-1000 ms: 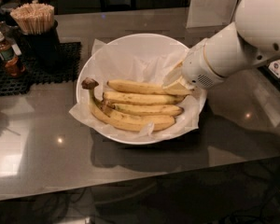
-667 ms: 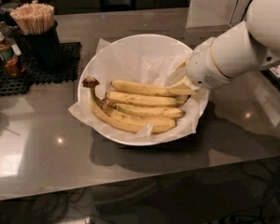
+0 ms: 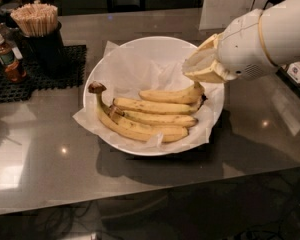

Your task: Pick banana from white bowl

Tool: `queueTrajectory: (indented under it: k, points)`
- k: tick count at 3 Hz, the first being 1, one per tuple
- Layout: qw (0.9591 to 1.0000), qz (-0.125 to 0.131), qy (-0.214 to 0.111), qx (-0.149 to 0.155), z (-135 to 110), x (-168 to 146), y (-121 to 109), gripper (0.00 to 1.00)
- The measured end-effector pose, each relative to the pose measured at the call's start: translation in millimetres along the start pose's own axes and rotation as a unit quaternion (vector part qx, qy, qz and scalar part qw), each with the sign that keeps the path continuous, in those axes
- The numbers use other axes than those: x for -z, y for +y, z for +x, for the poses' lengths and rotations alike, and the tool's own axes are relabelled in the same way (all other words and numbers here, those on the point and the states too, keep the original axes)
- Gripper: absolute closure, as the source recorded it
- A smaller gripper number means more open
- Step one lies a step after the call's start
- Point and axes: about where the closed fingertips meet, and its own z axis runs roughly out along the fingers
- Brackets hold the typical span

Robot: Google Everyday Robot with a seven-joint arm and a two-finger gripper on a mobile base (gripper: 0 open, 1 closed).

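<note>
At gripper, low over right side of white bowl: open or closed, cannot tell. Sits against right end of banana, topmost in bowl. Expect slip or pivot from end-only hold; expect drag on neighbouring bananas and paper liner.

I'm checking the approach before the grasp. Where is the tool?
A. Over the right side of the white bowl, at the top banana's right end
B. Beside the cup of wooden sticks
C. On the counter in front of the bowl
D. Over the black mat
A: the tool sits over the right side of the white bowl, at the right end of the uppermost banana.
</note>
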Motion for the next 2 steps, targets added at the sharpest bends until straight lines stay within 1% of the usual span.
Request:
queueTrajectory:
  k: [1, 2]
  points:
    - [0.9988, 0.017, -0.027, 0.038, -20.4, 27.3, 1.7, 1.0]
    - [0.9956, 0.022, -0.05, 0.077, -39.5, 50.3, 8.1, 1.0]
